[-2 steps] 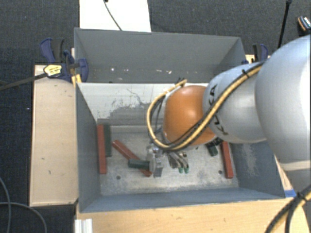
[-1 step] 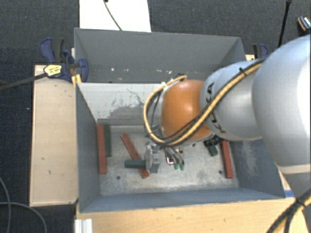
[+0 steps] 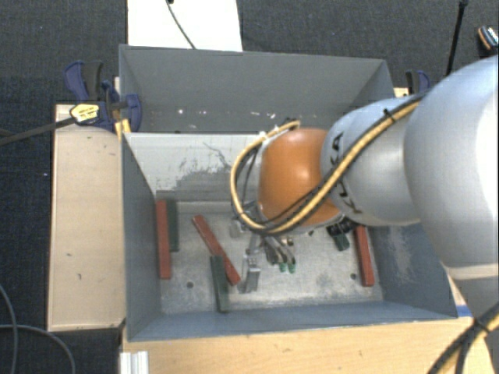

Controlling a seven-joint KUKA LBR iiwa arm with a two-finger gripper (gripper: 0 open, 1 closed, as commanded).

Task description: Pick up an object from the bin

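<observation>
The arm (image 3: 437,170) comes in from 3 o'clock and bends down over the middle of the grey bin (image 3: 257,92). Its orange cover (image 3: 292,178), ringed by a loop of cable (image 3: 240,185), hides much of the far half of the bin floor. Below the cover the claw (image 3: 267,257) hangs low over the floor, close to the centre. Whether the claw is apart or together I cannot tell (cover and wrist shadow it), and nothing can be seen clamped in it.

One small thing lies nearest the claw. A grey block (image 3: 249,279) sits at about 7 o'clock from it, just beside it on the bare floor. The small green spots are the tips of the claw's own fingers; whether the block touches the claw I cannot tell.

Further toward 9 o'clock a slanted red bar (image 3: 215,248) runs from upper left to lower right. Its lower end meets a dark bar (image 3: 219,284), which points toward the near wall at 6 o'clock. Well apart from these, at the 9 o'clock wall, a left red bar (image 3: 164,240) lies lengthwise along the wall, with a dark strip (image 3: 174,224) just beside it on the inner side.

At 3 o'clock of the claw a black piece (image 3: 340,237) lies partly under the arm's shadow. A right red bar (image 3: 364,257) lies just beyond it, near the 3 o'clock wall (its far end runs under the arm). The things are scattered singly over the surface of the floor, not heaped.
</observation>
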